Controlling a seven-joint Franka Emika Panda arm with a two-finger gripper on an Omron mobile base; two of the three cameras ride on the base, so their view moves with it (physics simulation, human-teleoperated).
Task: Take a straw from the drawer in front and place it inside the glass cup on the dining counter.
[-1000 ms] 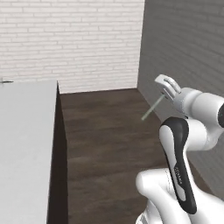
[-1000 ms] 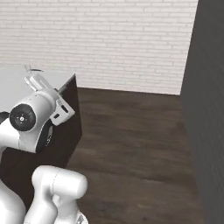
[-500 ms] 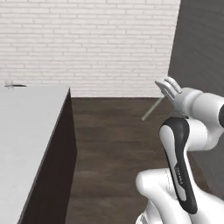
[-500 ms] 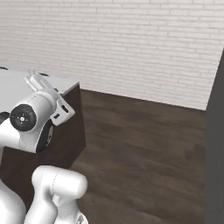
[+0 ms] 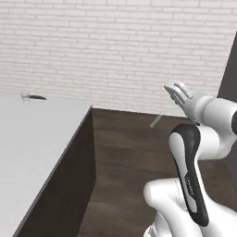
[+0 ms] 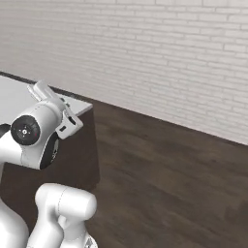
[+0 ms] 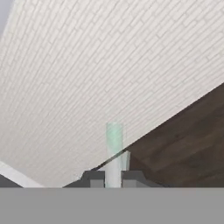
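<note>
Clearly no readable writing anywhere. Gripper (image 7: 113, 178) pinches the straw (image 7: 114, 151) between its jaws in the hand view; left base view adds the glass cup (image 5: 26, 96) far back on the dining counter (image 5: 32, 134).

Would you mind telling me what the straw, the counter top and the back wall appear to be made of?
Straw: probably plastic; pale green, smooth, see-through. Dining counter: plain matte white top, perhaps laminate, on a dark wood-grain base. Wall: white-painted brick, with visible mortar courses.
</note>
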